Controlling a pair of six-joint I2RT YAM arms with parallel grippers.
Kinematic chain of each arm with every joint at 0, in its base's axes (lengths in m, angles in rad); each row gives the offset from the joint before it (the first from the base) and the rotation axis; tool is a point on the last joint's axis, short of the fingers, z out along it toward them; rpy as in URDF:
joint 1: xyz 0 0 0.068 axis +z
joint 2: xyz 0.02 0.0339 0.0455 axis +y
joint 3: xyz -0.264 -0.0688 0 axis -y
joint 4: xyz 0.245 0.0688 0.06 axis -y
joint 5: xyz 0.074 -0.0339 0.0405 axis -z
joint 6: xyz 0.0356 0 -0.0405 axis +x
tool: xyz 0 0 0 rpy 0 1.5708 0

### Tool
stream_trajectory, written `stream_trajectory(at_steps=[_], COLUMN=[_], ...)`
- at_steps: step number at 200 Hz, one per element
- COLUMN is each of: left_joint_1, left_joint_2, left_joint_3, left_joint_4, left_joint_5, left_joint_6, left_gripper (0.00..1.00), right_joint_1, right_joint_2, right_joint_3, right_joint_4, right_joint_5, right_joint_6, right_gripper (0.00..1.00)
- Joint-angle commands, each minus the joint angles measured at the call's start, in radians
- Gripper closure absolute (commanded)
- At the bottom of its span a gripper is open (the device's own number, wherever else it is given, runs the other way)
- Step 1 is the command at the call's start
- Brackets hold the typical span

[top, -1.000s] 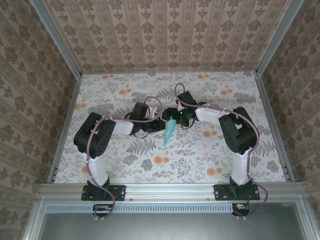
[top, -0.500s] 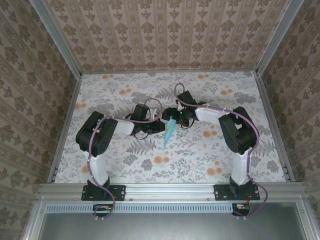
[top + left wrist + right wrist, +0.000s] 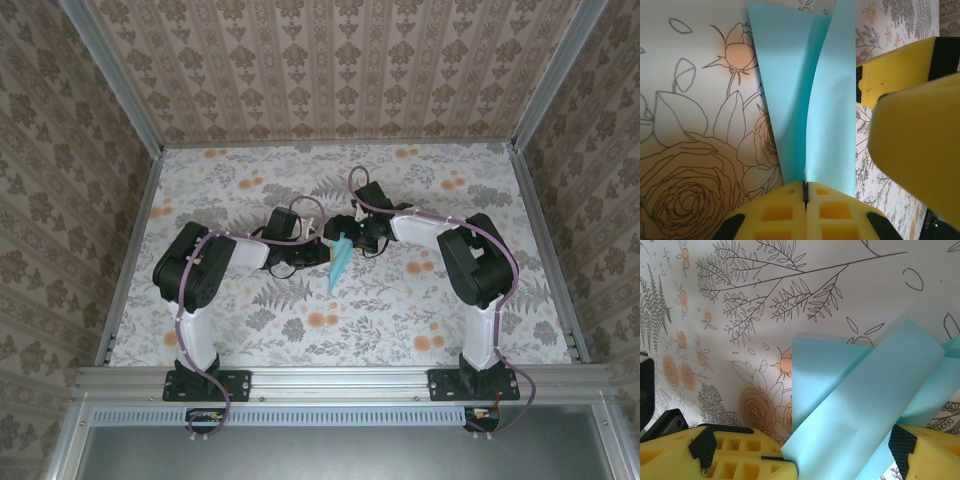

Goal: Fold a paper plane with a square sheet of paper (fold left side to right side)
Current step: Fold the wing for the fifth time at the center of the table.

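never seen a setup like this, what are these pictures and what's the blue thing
Two robot arms, left and right, are bolted to a table with a flowery cover. The wide picture looks down from above; the other two come from cameras on each wrist, so the yellow blocks are gripper fingers. The blue thing is a paper plane, partly folded. The left gripper is shut, pinching the paper. The right gripper is open, the paper passing between its fingers.

Bare table (image 3: 380,320) (paper plane (image 3: 338,268) midway)

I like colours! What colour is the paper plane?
The paper plane is light turquoise-blue, clearest in the left wrist view.
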Motion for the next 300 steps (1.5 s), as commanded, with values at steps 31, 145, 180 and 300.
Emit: stream_trajectory(at_steps=[31, 145, 180, 300], left_joint_1=[0.006, 0.005, 0.005, 0.004], left_joint_2=[0.033, 0.039, 0.043, 0.046], left_joint_3=[0.024, 0.034, 0.037, 0.049], left_joint_4=[-0.107, -0.126, -0.129, -0.151], left_joint_5=[-0.019, -0.022, -0.021, -0.029], left_joint_6=[0.037, 0.040, 0.042, 0.046], left_gripper=[1.00, 1.00, 1.00, 1.00], right_joint_1=[-0.019, -0.005, -0.003, -0.004], right_joint_2=[-0.065, -0.051, -0.028, -0.006], right_joint_3=[0.015, -0.001, -0.002, -0.012], right_joint_4=[-0.022, 0.046, 0.014, -0.085], right_joint_5=[0.010, -0.062, -0.041, 0.020], right_joint_6=[-0.017, 0.042, 0.037, 0.003], right_gripper=[0.06, 0.46, 0.63, 0.98])
